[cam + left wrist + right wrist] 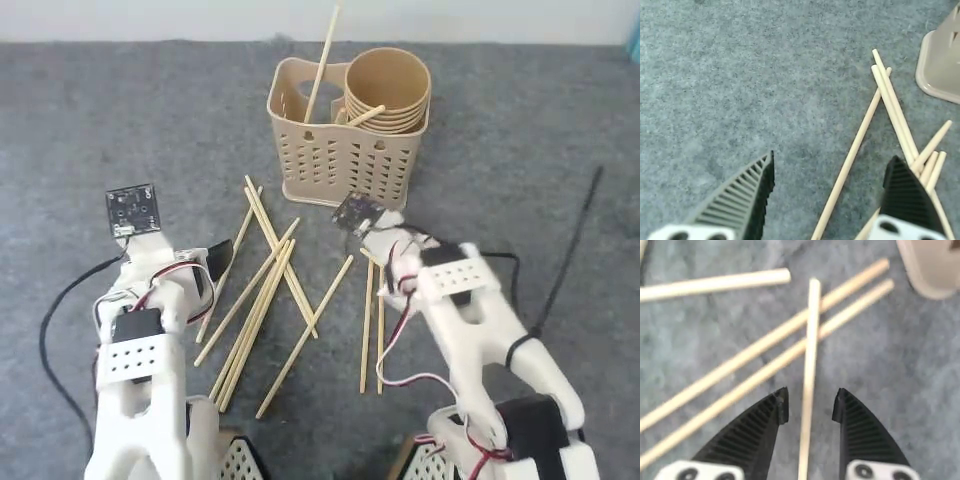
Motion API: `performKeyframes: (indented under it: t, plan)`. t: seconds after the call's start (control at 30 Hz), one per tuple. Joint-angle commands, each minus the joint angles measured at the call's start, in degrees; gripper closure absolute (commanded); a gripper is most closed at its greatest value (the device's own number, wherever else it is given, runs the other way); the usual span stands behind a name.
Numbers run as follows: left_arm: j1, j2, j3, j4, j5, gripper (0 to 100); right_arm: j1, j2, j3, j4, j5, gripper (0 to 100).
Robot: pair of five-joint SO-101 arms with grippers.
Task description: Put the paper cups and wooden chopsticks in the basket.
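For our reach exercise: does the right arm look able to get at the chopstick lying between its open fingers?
Probably yes: the right gripper is open and straddles that chopstick, with nothing lying over it.

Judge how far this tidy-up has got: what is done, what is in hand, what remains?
Done: the paper cups sit stacked in the basket, with two chopsticks. In hand: the right gripper, open, straddles one chopstick, not yet gripped; the left gripper hangs open. Left: the loose chopsticks scattered on the carpet.
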Motion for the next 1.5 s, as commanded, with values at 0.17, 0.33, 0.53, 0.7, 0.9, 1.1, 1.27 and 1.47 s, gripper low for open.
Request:
performKeyframes:
  t: [0.17,0.33,0.53,0.7,0.9,1.1,1.27,1.47]
  plan:
    - [-0.4,0.3,-1.2,-1.4,-2.8,67,-0.8,-1.2,5.8,-12.8,-1.1,84.6]
    - [-0.4,0.3,-1.2,-1.4,-2.8,67,0.6,5.1,2.5,-12.9,-1.1,84.8]
    - [-0.4,0.3,-1.1,-1.3,-2.9,67,1.1,10.5,-4.2,-6.4,-1.2,86.4]
    - [-0.4,0.3,-1.1,-1.3,-2.9,67,1.4,10.5,-4.3,-5.8,-2.3,99.6]
    - [-0.4,0.3,-1.1,-1.5,-2.7,67,1.3,2.1,-4.3,1.5,-6.0,99.0]
    - [-0.4,0.3,-1.1,-1.6,-2.7,67,1.1,-18.0,-4.5,10.9,-6.1,99.1]
    - [-0.2,0.3,-1.1,-1.7,-2.6,67,0.4,-37.7,-4.5,11.7,-6.2,99.1]
    - [0.1,0.3,-0.7,-1.7,-2.6,67,-5.5,-52.9,-4.2,3.9,-16.4,99.1]
